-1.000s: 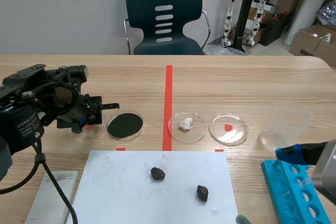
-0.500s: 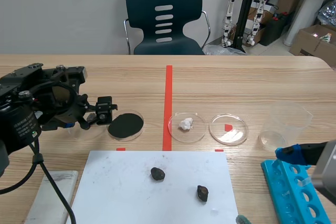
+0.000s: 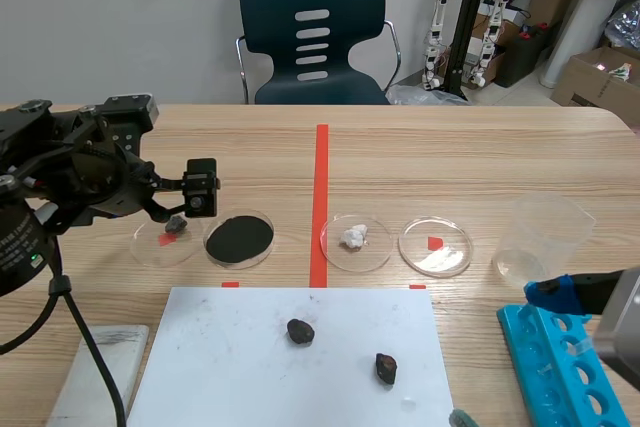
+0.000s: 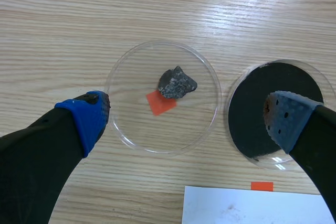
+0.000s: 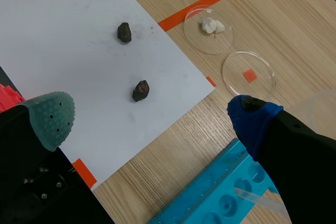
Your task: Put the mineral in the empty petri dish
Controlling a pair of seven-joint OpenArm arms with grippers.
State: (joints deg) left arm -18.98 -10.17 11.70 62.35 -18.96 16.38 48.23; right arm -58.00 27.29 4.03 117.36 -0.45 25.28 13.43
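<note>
A dark grey mineral [image 4: 177,82] lies in the leftmost petri dish [image 4: 121,129], partly over the dish's orange mark. My left gripper [image 4: 189,119] hangs open above that dish, one finger on each side, touching nothing. In the scene view the same mineral [image 3: 176,224] rests in the dish [image 3: 150,248] under the left gripper [image 3: 183,207]. Two more dark minerals [image 3: 300,331] [image 3: 386,368] lie on the white sheet [image 3: 230,367]. An empty petri dish [image 3: 450,257] sits right of the tape line. My right gripper [image 5: 151,118] is open over the table's near right, holding nothing.
A dish filled with black material [image 3: 238,238] stands beside the left dish. Another dish [image 3: 340,255] holds a white lump [image 3: 353,238]. A clear beaker [image 3: 540,237] and a blue tube rack [image 3: 560,367] stand at the right. A chair is behind the table.
My left gripper went from shut to wide open, and the dark mineral now lies in the leftmost dish. The gripper also rose a little. The right arm stayed put.
</note>
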